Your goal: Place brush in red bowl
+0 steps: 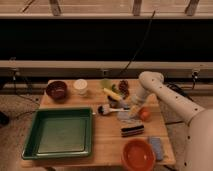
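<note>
The brush [111, 110] lies flat on the wooden table [107, 145], its dark round head to the left and its white handle pointing right. My gripper [131, 108] hangs low over the right end of that handle, at or just above it. The arm reaches in from the right. The red bowl [137, 154] sits at the table's front edge, to the right of middle, well in front of the gripper and apart from the brush.
A green tray [60, 132] fills the left front. A dark block scrub brush [132, 130] lies between the gripper and the red bowl. There are also an orange ball [145, 114], a blue sponge [156, 148], a maroon bowl [56, 90], a white cup [80, 86] and a yellow item [113, 94].
</note>
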You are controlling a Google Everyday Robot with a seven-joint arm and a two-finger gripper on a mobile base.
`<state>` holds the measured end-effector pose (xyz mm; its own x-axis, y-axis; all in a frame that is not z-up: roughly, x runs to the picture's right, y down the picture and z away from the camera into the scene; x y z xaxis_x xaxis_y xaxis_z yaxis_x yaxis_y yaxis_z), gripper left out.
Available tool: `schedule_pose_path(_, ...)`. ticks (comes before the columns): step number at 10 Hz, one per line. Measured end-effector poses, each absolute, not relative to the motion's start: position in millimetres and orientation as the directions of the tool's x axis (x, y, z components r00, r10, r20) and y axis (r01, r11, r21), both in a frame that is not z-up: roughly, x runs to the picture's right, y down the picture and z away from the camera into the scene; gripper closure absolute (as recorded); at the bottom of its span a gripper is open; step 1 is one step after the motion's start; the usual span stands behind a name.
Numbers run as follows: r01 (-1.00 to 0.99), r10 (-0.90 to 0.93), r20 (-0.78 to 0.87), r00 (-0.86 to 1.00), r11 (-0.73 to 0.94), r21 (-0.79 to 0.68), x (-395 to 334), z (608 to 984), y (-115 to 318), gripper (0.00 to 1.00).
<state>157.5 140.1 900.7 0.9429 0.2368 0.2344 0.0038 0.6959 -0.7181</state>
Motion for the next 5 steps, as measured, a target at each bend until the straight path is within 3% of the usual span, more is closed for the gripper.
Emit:
schedule_pose_path(2, 0.008, 0.236, 0.235, 0.943, 0.689, -0.725, 156.4, 905.0, 139.4, 0.42)
schedule_pose_path(5, 0.009, 0.245, 0.241, 0.939, 0.684, -0.729, 157.5, 905.5, 139.1, 0.72)
